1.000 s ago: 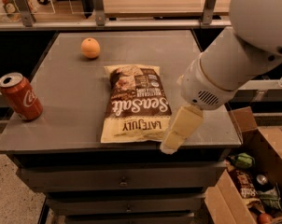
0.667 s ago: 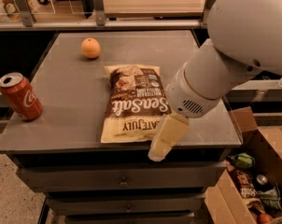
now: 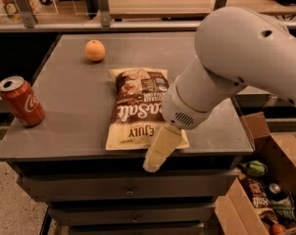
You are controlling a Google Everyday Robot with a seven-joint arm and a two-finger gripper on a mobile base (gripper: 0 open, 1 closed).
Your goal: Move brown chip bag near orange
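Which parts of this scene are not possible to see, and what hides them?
Camera view: the arm hides part of the brown chip bag's right edge.
Camera view: the hand is over the bag's near end at the table's front; whether it touches the bag cannot be told.
Camera view: the cardboard box is cut off by the right and bottom edges.

Tan-ended brown chip bag [image 3: 138, 106] — white script; plain orange [image 3: 95, 50]; cream claw [image 3: 154, 161] over bag's near edge.
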